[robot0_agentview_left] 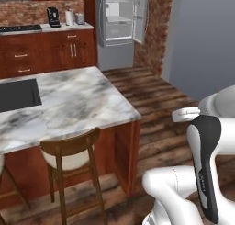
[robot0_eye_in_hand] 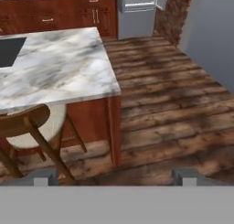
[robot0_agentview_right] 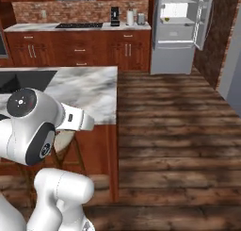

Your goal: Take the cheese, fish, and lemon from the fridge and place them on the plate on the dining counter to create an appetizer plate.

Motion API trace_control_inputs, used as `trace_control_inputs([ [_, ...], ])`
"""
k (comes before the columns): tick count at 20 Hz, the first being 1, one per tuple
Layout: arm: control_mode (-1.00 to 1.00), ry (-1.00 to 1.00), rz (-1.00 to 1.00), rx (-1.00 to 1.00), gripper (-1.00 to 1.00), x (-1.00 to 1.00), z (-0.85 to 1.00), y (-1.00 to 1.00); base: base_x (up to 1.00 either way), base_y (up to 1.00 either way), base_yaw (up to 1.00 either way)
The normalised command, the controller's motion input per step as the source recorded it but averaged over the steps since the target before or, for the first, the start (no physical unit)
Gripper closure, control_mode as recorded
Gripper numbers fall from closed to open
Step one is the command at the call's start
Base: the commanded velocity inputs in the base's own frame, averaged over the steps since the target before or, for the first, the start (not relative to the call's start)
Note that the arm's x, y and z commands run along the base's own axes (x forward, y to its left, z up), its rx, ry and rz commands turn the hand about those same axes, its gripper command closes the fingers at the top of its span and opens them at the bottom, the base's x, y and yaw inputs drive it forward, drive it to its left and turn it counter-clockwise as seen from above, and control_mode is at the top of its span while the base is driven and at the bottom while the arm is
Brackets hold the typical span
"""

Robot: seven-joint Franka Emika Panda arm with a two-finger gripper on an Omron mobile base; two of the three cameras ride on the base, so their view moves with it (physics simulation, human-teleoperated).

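No writing reads on the open fridge (robot0_agentview_right: pixel 179 32) or dining counter (robot0_agentview_left: pixel 69 102).

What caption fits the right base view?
Robot arm beside marble dining counter, open fridge across the wood floor.

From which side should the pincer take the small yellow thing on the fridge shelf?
From the open front of the fridge, moving level: shelves close it above and below. Grip the yellow thing across its sides. It is too small here to tell its shape, and the open pincer is far off.
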Motion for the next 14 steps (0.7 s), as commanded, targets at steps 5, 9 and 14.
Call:
trace_control_inputs([
  [5, 1.0, 0.0, 0.0, 0.0, -1.0, 0.0, 0.0, 0.0, 0.72, -1.0, 0.05],
  [9, 1.0, 0.0, 0.0, 0.0, -1.0, 0.0, 0.0, 0.0, 0.95, -1.0, 0.17],
  [14, 1.0, 0.0, 0.0, 0.0, -1.0, 0.0, 0.0, 0.0, 1.0, -1.0, 0.3],
])
